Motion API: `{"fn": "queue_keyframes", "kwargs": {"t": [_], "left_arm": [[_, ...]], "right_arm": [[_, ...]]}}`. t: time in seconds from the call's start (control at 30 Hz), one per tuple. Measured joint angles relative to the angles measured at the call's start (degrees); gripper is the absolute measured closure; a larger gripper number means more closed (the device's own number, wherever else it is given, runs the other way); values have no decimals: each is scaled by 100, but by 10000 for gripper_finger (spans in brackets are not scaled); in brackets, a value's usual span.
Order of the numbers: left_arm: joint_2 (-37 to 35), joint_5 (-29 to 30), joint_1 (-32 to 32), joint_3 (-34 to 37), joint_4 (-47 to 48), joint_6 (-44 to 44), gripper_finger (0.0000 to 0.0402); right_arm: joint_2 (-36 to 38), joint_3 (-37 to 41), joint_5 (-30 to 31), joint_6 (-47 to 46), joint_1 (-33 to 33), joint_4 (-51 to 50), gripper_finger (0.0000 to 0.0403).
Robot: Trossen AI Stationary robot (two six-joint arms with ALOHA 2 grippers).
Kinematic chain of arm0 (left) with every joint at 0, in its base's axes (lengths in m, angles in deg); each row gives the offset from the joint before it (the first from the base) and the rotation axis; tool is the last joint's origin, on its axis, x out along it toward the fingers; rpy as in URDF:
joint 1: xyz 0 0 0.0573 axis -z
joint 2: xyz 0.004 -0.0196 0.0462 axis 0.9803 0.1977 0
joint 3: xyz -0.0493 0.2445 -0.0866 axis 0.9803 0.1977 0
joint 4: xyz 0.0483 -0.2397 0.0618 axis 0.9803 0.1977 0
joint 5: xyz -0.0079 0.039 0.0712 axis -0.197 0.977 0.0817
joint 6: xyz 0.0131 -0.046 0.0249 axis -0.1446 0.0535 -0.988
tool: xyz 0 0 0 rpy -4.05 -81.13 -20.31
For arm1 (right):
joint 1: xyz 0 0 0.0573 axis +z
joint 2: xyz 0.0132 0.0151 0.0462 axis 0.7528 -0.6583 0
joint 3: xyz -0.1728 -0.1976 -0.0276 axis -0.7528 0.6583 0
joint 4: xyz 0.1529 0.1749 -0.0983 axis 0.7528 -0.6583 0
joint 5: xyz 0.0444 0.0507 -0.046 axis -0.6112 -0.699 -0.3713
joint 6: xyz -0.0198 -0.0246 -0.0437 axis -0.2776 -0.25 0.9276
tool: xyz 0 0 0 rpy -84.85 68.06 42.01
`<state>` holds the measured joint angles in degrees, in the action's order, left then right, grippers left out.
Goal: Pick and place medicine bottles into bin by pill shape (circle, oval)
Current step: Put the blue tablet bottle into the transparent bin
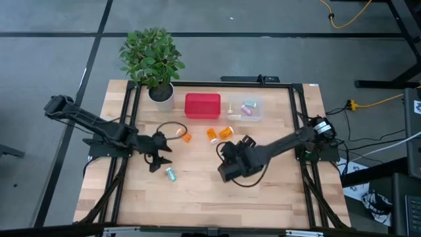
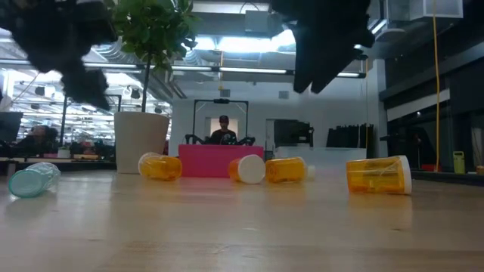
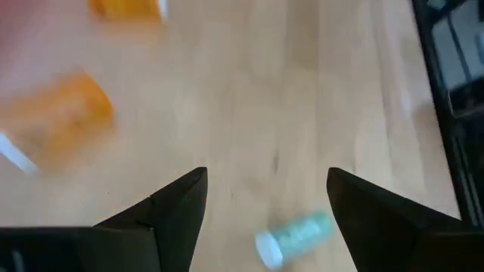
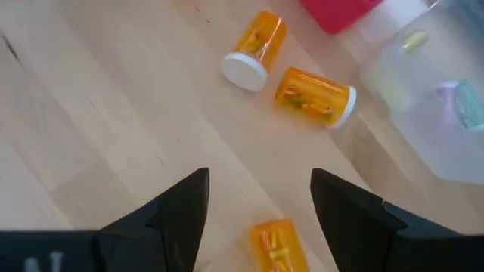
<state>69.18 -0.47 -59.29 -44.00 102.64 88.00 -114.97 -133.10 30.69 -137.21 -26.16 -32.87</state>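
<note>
Several orange bottles with white caps lie on their sides mid-table (image 1: pixel 211 134), (image 1: pixel 186 137), (image 1: pixel 226 131). A teal bottle (image 1: pixel 170 174) lies nearer the front; in the left wrist view (image 3: pixel 295 236) it lies just ahead of the fingers. My left gripper (image 3: pixel 265 174) is open and hovers above the table (image 1: pixel 160 158), beside the teal bottle. My right gripper (image 4: pixel 257 175) is open and empty, raised above the table (image 1: pixel 235 146). One orange bottle (image 4: pixel 274 243) lies below, between its fingers, and also shows in the low view (image 2: pixel 378 175). Two more orange bottles (image 4: pixel 253 47), (image 4: pixel 314 94) lie farther off.
A red bin (image 1: pixel 202 106) and a clear bin (image 1: pixel 245 108) holding pastel bottles stand at the table's far side. A potted plant (image 1: pixel 152 59) stands at the far left. A black cable loop (image 1: pixel 170 126) lies near the left gripper. A person shows in the room behind (image 2: pixel 223 130).
</note>
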Motion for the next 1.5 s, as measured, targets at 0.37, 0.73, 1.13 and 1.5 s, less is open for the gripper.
{"fn": "queue_keyframes", "kwargs": {"t": [0.37,0.73,1.13,1.5], "left_arm": [[1035,-1131,889,4,514,2804,137],[2468,-1286,711,-26,-733,3160,137],[3339,-335,-630,-1500,-828,1099,137],[3322,-990,-434,-2288,1261,706,137]], "right_arm": [[0,0,247,-95,208,-78,169],[0,0,317,-103,184,-78,169],[0,0,460,-94,61,-80,169],[-2,0,482,-61,64,-378,169]]}}
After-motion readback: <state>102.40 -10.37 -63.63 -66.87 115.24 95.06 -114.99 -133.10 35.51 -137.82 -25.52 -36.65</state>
